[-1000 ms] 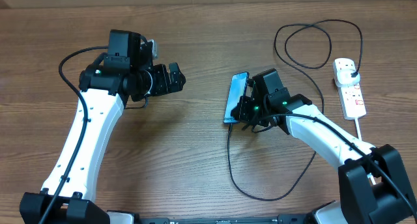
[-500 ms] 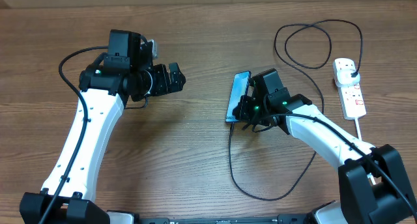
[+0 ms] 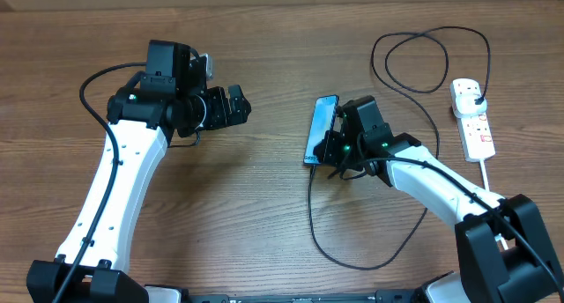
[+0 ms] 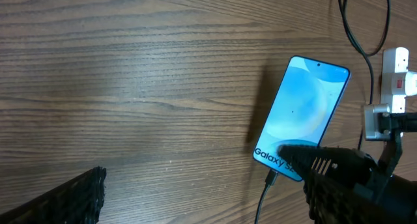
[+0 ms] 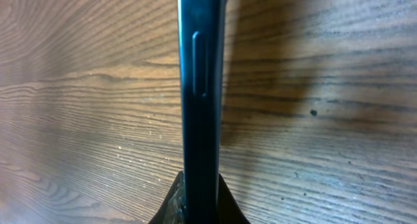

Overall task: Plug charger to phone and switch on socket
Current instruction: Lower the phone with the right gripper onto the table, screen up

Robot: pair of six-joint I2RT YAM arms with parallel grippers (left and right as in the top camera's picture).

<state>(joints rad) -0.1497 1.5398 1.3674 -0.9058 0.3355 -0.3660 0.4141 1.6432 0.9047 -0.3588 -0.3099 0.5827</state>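
1. While the phone sits just right of the middle in the overhead view, the right claw is clenched on its lower end. The right wrist view shows the phone's thin side going straight up the frame. A dark finger shows on each side at the bottom.
2. The phone looks tipped up on one long side, not flat on the desk. I think the claw holds it that way so it cannot slide.
3. The charger is thin and black. Low in the left wrist view, its small tip touches the phone's bottom end. It looks pushed in, but I cannot tell how deep.
4. From there the charger runs down and curls along the bottom of the overhead view. It then climbs the right side and makes a loop at the top right. It ends at a white plug on the socket.
5. The socket lies at the far right, well apart from the phone. Its red switches are too small to tell if they are on or off.
6. The left claw is wide open and holds nothing. It hangs at the upper left, far from the socket. I think the right arm is nearer, so it suits the switch better once the phone is let go.
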